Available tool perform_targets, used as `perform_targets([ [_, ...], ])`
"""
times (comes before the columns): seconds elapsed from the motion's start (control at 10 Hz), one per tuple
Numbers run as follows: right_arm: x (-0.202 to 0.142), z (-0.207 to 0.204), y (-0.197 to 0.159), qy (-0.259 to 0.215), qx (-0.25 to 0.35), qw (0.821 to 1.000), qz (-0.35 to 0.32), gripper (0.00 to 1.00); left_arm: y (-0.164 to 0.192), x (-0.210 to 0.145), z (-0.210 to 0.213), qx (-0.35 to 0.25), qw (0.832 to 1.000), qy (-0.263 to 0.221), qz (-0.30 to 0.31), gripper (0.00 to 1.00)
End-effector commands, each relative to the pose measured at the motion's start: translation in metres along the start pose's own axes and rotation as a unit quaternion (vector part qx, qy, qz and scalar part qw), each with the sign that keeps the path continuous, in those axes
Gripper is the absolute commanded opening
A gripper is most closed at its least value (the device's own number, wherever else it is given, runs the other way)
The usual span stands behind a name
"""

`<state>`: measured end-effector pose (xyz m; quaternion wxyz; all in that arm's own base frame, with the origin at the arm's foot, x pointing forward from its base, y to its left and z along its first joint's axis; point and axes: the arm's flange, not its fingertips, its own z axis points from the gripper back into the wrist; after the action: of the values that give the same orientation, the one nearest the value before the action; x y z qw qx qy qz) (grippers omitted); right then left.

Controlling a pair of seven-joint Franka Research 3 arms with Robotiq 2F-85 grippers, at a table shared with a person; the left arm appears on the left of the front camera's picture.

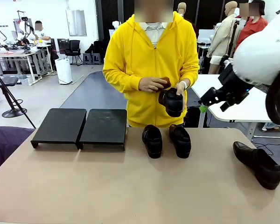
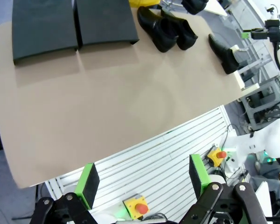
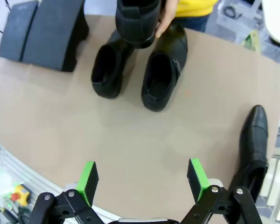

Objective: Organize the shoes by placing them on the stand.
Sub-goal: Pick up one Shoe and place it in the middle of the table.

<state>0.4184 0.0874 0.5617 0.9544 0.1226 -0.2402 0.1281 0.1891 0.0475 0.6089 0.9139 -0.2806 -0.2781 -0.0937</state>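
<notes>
The black stand point(image 1: 79, 126) sits at the table's far left, both platform sections bare; it also appears as the stand point(image 3: 51, 32). Two glossy black shoes point(image 1: 152, 140) point(image 1: 180, 140) lie side by side mid-table, and another shoe point(image 1: 257, 164) lies at the right edge. The person in a yellow hoodie holds a further shoe point(image 1: 171, 101) in one hand above the pair, and a small brown object in the other. My right gripper point(image 3: 142, 179) hangs open and empty, high over the near middle of the table, with the pair of shoes point(image 3: 162, 74) ahead. My left gripper point(image 2: 142, 179) is open and empty, high over the table's near edge.
The tan table point(image 1: 107, 186) has wide bare room in front of the stand and shoes. Below the left gripper are a slatted frame point(image 2: 168, 163) and red emergency buttons point(image 2: 140, 207). A white table point(image 1: 242, 109) stands behind at the right.
</notes>
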Motion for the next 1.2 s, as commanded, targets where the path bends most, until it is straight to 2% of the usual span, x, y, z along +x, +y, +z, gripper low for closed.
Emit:
perform_targets([
  [0.0, -0.054, 0.051, -0.012, -0.002, 0.067, 0.997, -0.023, 1.00, 0.001, 0.001, 0.002, -0.010, 1.000, -0.001, -0.004, 1.00],
  [0.2, -0.111, 0.093, -0.004, 0.024, 0.084, 0.994, -0.068, 1.00, 0.001, 0.001, 0.002, -0.010, 1.000, -0.001, -0.004, 1.00],
  [0.3, -0.125, 0.102, 0.003, 0.026, 0.067, 0.993, -0.089, 1.00, 0.001, 0.001, 0.002, -0.010, 1.000, -0.001, -0.004, 1.00],
  [0.4, -0.124, 0.099, 0.006, 0.023, 0.067, 0.994, -0.086, 1.00, 0.001, 0.001, 0.002, -0.010, 1.000, -0.001, -0.004, 1.00],
  [0.7, -0.082, 0.063, 0.003, 0.055, 0.101, 0.993, -0.028, 1.00, 0.001, 0.001, 0.002, -0.010, 1.000, -0.001, -0.004, 1.00],
  [1.0, -0.024, 0.019, 0.014, 0.048, 0.105, 0.993, 0.021, 1.00, 0.001, 0.001, 0.002, -0.010, 1.000, -0.001, -0.004, 1.00],
  [1.1, -0.018, 0.011, 0.011, 0.051, 0.107, 0.993, 0.015, 1.00, 0.001, 0.001, 0.002, -0.010, 1.000, -0.001, -0.004, 1.00],
])
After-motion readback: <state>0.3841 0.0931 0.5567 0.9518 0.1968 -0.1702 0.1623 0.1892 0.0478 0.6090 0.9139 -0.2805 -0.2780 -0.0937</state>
